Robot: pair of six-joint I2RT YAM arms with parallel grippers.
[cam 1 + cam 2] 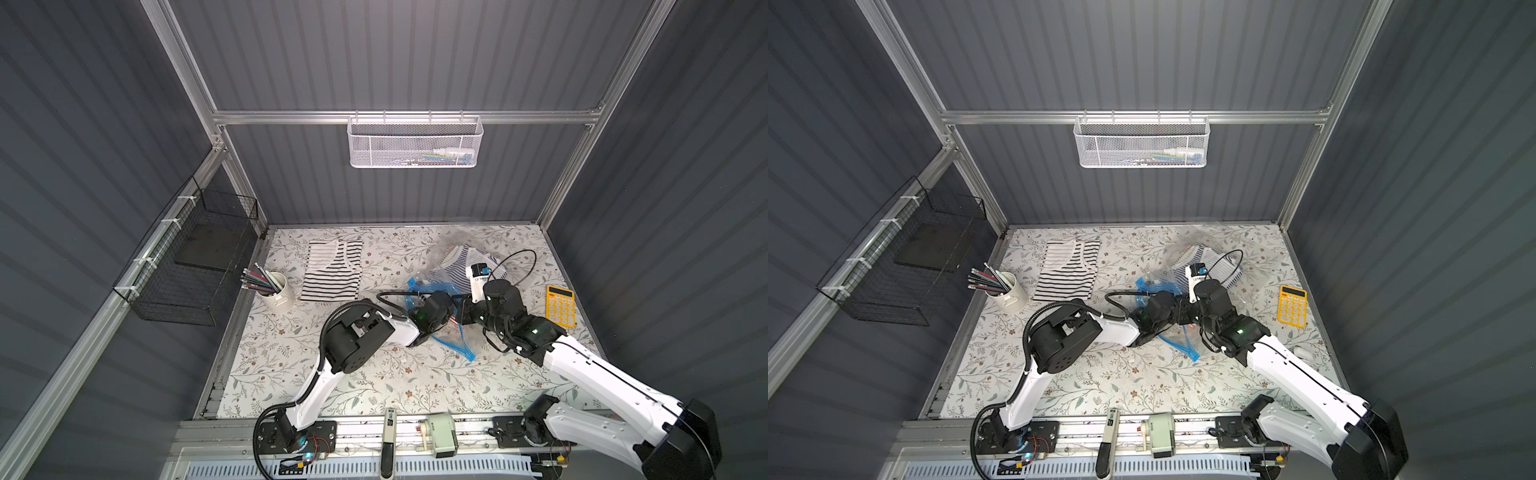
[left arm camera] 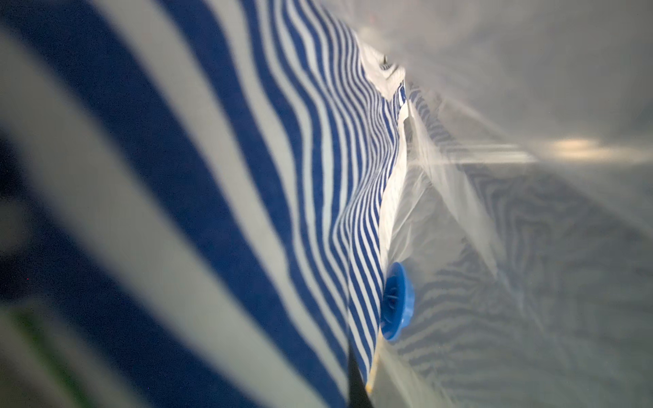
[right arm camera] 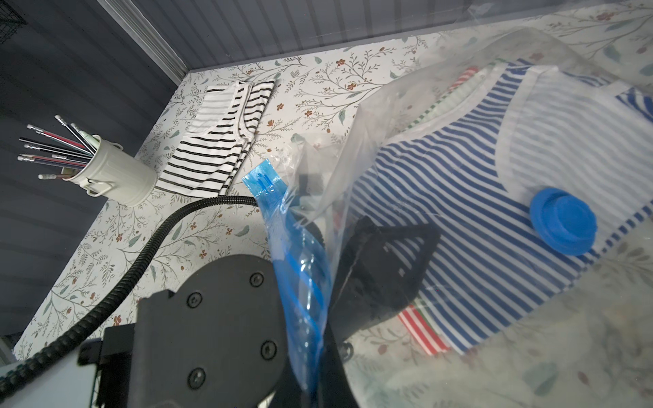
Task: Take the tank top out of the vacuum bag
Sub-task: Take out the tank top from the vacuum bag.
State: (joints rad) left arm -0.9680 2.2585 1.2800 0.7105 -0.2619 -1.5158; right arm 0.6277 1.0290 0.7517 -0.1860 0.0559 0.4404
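the vacuum bag (image 1: pixel 446 245) lies on the flowery table (image 1: pixel 374 374), toward the back and the right side, all puffy and crinkly. its blue zip strip (image 3: pixel 304 268) is at the end near the arms, and it is bent and lifted up. the blue striped tank top (image 3: pixel 470 183) is inside the bag, not out yet. the round blue valve cap (image 3: pixel 563 220) sits on the plastic right over it. bits of red striped cloth (image 3: pixel 424 330) and green striped cloth (image 3: pixel 441 106) peek out from under the blue one, inside the bag too. the left gripper (image 3: pixel 406 261) goes in through the bag's open mouth and lies on the blue striped tank top. its jaws are squeezed tight on that cloth, and the left wrist view is full of blurry blue and white stripes very close up. the right gripper (image 1: pixel 460 313) is just beside the left one at the bag's mouth. it is pinched tight on the bag's edge by the zip strip and holds that edge up off the table. a black striped tank top (image 1: pixel 332 270) lies flat on the table by itself, well apart from the bag, on the left. near it stands a white cup of pencils (image 1: pixel 276 295). a yellow calculator (image 1: pixel 560 305) lies near the bag on the right.
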